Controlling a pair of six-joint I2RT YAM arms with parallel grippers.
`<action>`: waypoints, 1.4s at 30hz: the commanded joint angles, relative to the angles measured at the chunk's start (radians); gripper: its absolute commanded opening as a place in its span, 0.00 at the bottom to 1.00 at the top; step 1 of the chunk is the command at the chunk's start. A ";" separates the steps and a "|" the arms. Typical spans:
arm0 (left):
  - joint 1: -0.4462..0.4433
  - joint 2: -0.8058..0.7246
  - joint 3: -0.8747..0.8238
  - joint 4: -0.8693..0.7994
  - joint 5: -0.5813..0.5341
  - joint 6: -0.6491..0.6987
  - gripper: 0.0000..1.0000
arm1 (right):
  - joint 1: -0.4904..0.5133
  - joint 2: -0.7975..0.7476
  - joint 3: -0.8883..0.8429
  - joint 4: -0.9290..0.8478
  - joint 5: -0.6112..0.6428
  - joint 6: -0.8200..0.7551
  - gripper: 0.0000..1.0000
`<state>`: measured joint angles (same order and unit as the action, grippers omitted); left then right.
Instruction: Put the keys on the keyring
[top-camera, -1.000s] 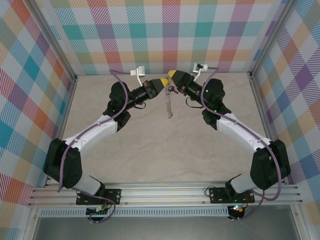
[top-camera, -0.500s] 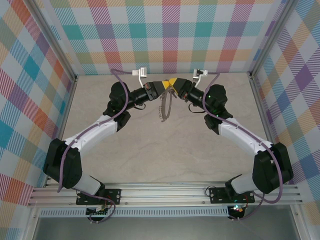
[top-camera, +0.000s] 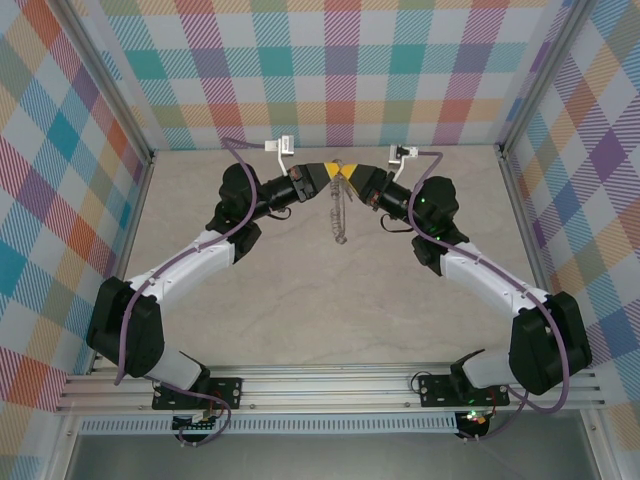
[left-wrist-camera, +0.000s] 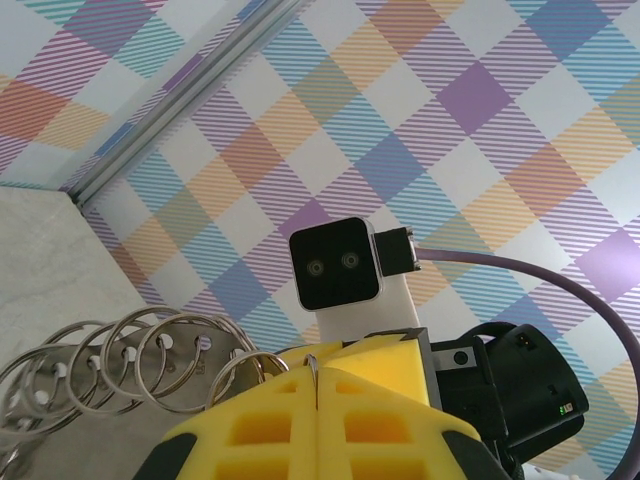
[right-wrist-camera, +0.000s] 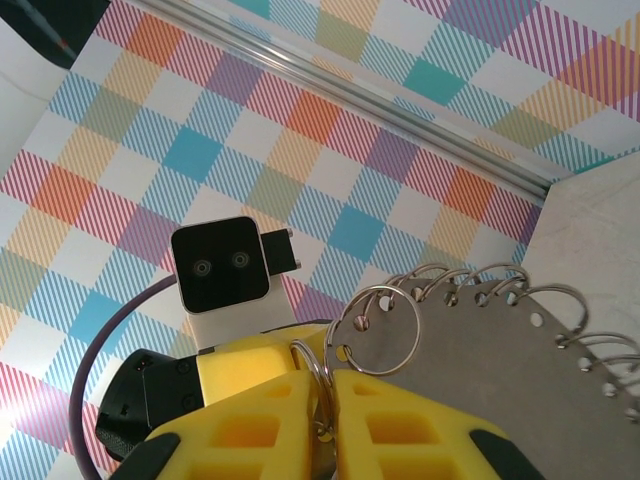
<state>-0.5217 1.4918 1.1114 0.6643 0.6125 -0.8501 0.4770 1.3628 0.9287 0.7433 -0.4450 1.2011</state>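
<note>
The keyring (top-camera: 338, 215) hangs in the air above the far half of the table (top-camera: 300, 300), seen nearly edge-on from the top view as a thin grey strip dropping from the spot where the two grippers meet. In the right wrist view it reads as a flat grey metal piece with a row of small holes along its edge and a wire loop (right-wrist-camera: 375, 330) through each hole. The left gripper (top-camera: 330, 172) comes in from the left with its yellow fingers (left-wrist-camera: 250, 430) pressed together; in its own wrist view a thin sliver of metal sits in the seam between them, so it is closed on the keyring's upper edge. The right gripper (top-camera: 350, 172) faces it tip to tip, fingers (right-wrist-camera: 400, 430) drawn in on one of the small loops, which runs down into the gap between the pads. Each wrist view looks straight at the other arm's camera (left-wrist-camera: 337, 265). Checked walls (top-camera: 340, 70) in pastel colours enclose the table on three sides
</note>
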 joint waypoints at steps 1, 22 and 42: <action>-0.008 -0.016 0.015 0.084 0.001 0.005 0.00 | -0.001 -0.010 0.000 0.045 -0.032 0.013 0.11; 0.048 -0.016 0.169 -0.311 0.061 0.226 0.45 | -0.144 0.193 0.353 -0.212 -0.454 -0.170 0.00; 0.132 0.079 0.283 -0.429 0.177 0.278 0.49 | -0.166 0.321 0.501 -0.309 -0.598 -0.235 0.00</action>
<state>-0.3985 1.5539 1.3563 0.2367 0.7509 -0.5861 0.3141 1.6993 1.4216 0.3588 -1.0080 0.9569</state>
